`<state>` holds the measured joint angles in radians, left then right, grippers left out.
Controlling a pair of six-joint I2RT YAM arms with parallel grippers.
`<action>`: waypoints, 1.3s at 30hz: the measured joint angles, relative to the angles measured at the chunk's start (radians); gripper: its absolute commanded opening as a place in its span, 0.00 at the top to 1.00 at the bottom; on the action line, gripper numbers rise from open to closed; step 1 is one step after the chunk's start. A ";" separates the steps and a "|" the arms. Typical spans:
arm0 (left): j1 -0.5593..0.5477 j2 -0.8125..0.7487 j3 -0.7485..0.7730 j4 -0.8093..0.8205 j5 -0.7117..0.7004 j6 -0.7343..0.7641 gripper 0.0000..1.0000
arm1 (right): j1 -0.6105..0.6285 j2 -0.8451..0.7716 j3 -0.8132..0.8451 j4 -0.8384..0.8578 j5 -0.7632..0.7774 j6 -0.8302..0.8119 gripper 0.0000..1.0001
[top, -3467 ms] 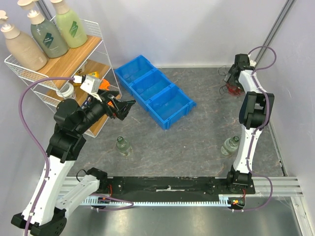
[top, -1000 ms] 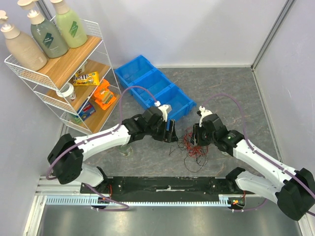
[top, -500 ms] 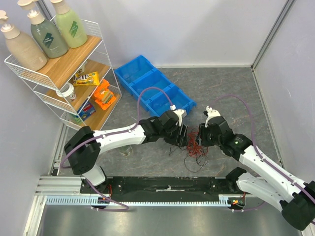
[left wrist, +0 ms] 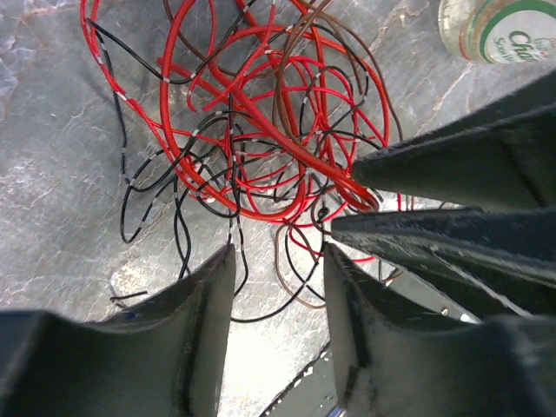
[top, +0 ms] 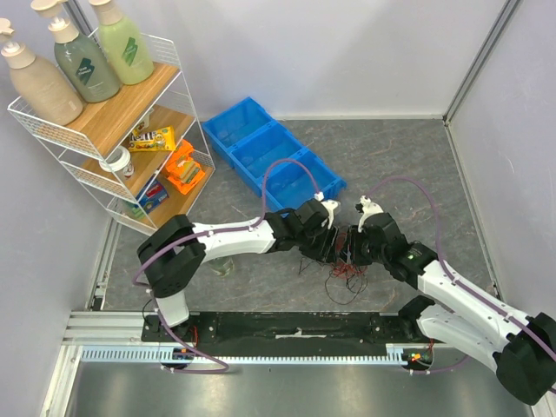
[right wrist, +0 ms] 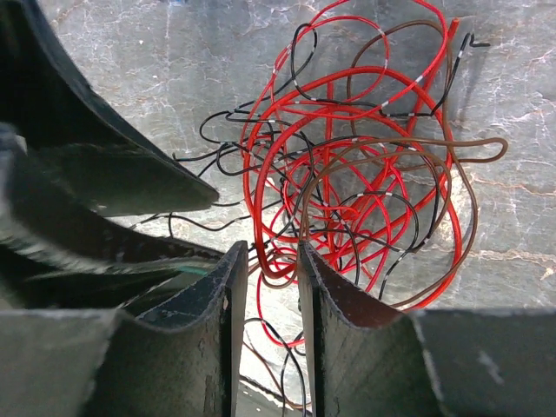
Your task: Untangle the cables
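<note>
The cables point(top: 346, 274) are a loose tangle of thin red, black and brown wires on the grey table, just in front of both grippers. My left gripper point(top: 327, 243) and right gripper point(top: 354, 246) face each other closely above the tangle's far edge. In the left wrist view the cables point(left wrist: 261, 122) spread ahead, and black and brown loops run between the tips of my open left gripper point(left wrist: 278, 254). In the right wrist view red and brown loops of the cables point(right wrist: 356, 165) pass through the narrow gap of my right gripper point(right wrist: 268, 254), unpinched.
A blue three-compartment bin point(top: 274, 161) lies behind the arms. A wire shelf rack point(top: 104, 130) with bottles and boxes stands at the left. A small glass bottle point(left wrist: 495, 26) stands close beside the tangle, and another bottle point(top: 221, 265) peeks out under the left arm.
The left gripper has slid right and the right gripper slightly left, so they now nearly meet over the tangle. The left jaws have narrowed.
</note>
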<state>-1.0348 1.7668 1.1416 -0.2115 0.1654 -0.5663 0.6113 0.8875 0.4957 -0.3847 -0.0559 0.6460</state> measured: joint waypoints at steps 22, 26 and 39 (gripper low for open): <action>-0.020 -0.407 0.023 -0.153 -0.213 0.087 0.98 | 0.000 0.082 -0.007 0.074 0.088 0.039 0.89; -0.020 -0.680 0.042 -0.116 -0.261 0.141 0.98 | 0.000 0.086 -0.011 0.058 0.155 0.074 0.90; -0.021 -0.997 0.249 -0.084 -0.296 0.304 0.98 | -0.005 0.184 -0.011 0.002 0.325 0.155 0.90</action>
<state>-1.0557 0.7696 1.3911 -0.2958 -0.1303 -0.2623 0.6067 1.0714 0.4847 -0.3832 0.2687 0.8009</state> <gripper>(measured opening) 0.022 0.109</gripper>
